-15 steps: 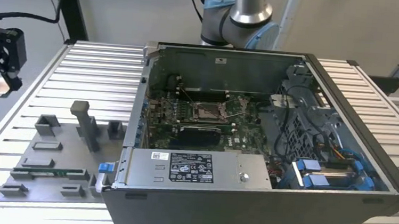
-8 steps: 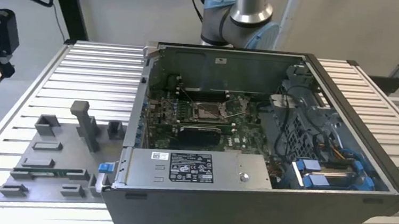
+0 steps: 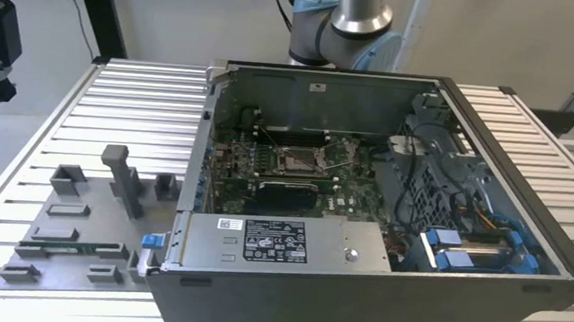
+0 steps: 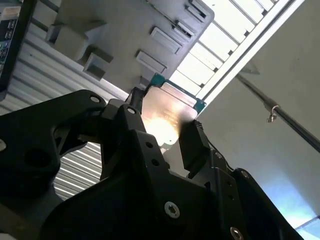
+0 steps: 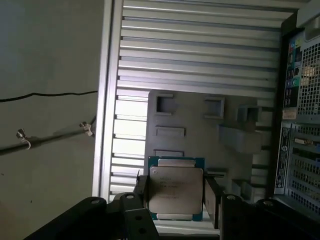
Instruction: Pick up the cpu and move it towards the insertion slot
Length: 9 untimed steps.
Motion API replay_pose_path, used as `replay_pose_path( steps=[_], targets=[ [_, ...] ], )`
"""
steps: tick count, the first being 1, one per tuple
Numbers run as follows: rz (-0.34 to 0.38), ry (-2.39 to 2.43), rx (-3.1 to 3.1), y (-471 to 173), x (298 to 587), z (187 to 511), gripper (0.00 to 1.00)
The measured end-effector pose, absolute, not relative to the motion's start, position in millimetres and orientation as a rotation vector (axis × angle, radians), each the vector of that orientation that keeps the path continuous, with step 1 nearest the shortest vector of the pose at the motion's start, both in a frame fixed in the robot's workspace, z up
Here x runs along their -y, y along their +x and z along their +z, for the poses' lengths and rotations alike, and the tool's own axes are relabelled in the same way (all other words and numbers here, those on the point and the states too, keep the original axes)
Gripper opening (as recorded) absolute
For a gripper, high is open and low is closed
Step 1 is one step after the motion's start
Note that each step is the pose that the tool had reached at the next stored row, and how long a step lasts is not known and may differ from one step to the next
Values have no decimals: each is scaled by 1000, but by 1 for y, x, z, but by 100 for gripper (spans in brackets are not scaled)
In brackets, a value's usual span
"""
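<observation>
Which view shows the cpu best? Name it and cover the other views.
The first wrist view: the cpu faces the camera with its silver top plain to see, clamped between the fingers. In the second wrist view glare washes its top out and the fingers hide part of it.

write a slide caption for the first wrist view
Hand shut on the cpu at two opposite edges, grey fixture plate and ribbed table beyond, computer case beside them.
</observation>
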<state>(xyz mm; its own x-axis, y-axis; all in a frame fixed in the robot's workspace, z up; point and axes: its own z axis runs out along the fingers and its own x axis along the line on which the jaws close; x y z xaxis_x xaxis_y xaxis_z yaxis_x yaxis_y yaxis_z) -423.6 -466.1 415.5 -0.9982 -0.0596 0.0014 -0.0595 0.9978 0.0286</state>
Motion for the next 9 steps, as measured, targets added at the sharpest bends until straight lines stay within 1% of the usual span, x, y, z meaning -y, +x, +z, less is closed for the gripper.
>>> replay_pose_path(
  steps=[9],
  targets=[
    [-45, 93, 3138, -387, 466, 415, 0]
  ],
)
